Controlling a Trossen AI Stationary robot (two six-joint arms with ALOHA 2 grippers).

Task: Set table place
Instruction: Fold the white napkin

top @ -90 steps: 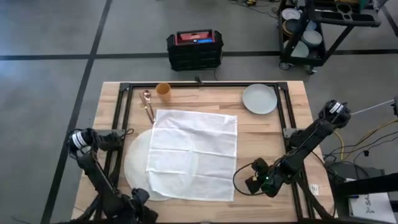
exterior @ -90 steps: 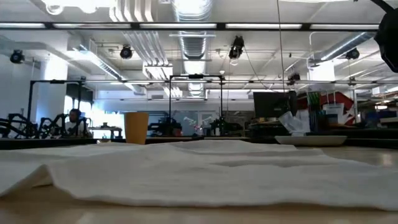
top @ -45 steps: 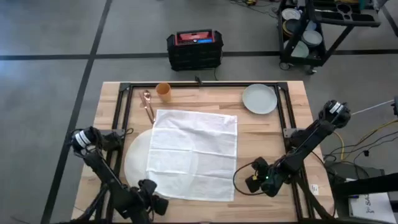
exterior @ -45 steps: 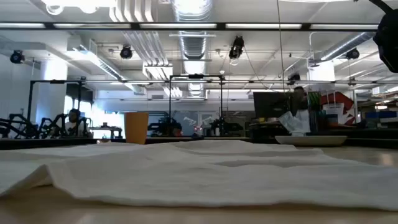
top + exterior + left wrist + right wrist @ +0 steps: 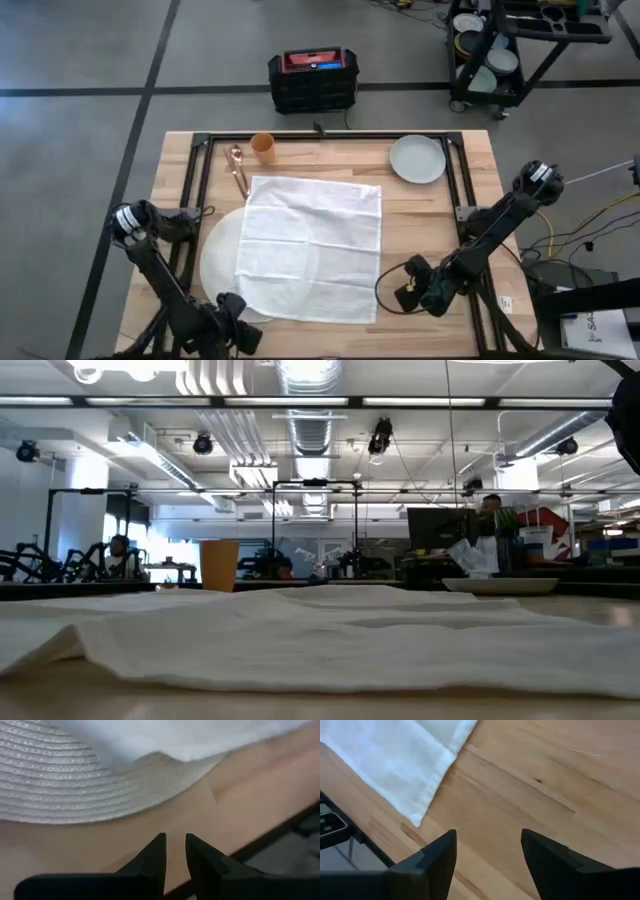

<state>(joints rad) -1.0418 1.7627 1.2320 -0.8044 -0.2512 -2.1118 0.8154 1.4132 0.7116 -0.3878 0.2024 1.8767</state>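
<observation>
My left gripper (image 5: 174,851) sits low at the table's (image 5: 430,215) near edge, fingers nearly together with only a thin slit between them and nothing held. Just ahead of its tips lies the round white mat (image 5: 60,780), with the white cloth (image 5: 312,247) draped over most of it. My right gripper (image 5: 487,852) hovers with fingers spread wide, empty, the cloth's corner just beyond. The plate (image 5: 417,158), cup (image 5: 262,146) and what looks like a spoon (image 5: 238,168) lie at the far edge, well apart from both.

L gripper (image 5: 174,851) nearly closed, R gripper (image 5: 487,851) spread wide.
</observation>
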